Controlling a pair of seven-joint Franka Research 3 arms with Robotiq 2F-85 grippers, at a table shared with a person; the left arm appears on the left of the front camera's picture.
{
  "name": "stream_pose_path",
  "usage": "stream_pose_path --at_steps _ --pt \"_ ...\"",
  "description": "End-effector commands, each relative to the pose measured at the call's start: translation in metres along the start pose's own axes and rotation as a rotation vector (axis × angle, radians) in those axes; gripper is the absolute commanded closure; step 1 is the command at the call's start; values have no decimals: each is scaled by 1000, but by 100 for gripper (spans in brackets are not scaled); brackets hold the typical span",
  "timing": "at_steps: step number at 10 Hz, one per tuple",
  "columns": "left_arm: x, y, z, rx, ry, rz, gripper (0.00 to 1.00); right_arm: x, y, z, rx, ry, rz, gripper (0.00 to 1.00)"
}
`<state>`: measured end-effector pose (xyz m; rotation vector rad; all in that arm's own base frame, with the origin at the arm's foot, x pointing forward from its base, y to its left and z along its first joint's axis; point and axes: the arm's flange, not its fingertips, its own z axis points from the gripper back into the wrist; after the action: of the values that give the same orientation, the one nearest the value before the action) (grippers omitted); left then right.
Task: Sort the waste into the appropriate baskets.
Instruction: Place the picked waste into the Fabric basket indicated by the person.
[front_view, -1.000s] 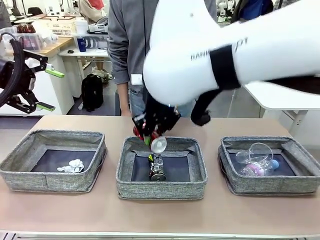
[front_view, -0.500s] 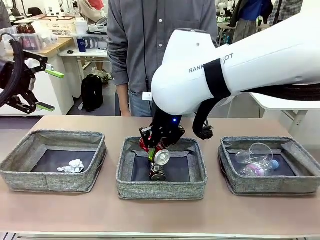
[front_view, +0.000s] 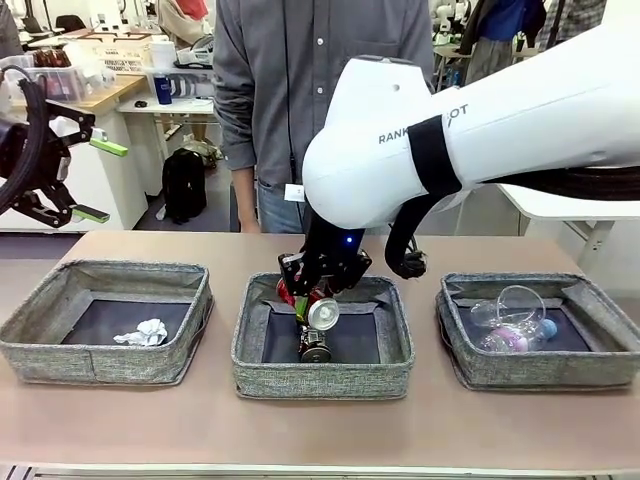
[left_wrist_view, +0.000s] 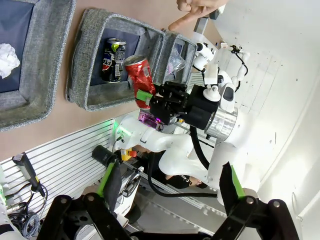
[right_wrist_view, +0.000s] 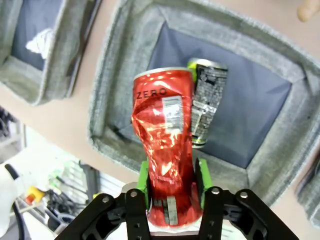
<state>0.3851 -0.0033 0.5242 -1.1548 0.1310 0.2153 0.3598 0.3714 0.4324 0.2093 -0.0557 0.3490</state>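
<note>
right arm: swung down, now over middle basket (front_view: 323, 335)
red crushed can (front_view: 312, 306): lowered w/ right end effector (front_view: 314, 298), above dark crushed can (front_view: 315, 342)

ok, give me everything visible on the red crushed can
The red crushed can is glossy red metal, dented and creased along its body, with "ZERO" printed near its silver rim and a white label panel below. It hangs between the green pads of the right gripper, with them at its upper end, over the middle basket. The fingers sit against both its sides; whether they still squeeze is unclear. Below it lies the dark crushed can on the basket floor, apart from it.
</note>
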Motion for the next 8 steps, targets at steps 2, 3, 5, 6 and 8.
stream_pose_path --at_steps 2,3,5,6,8 --pt "-1 -1 0 -12 -7 -5 0 -3 -2 4 20 8 4 0" --pt "-1 -1 0 -12 -7 -5 0 -3 -2 5 19 5 -2 0" --pt "-1 -1 0 -12 -7 -5 0 -3 -5 8 27 9 -8 0" --pt "-1 -1 0 -12 -7 -5 0 -3 -6 11 37 6 -10 0" --pt "-1 -1 0 -12 -7 -5 0 -5 -9 31 186 -36 -24 0"
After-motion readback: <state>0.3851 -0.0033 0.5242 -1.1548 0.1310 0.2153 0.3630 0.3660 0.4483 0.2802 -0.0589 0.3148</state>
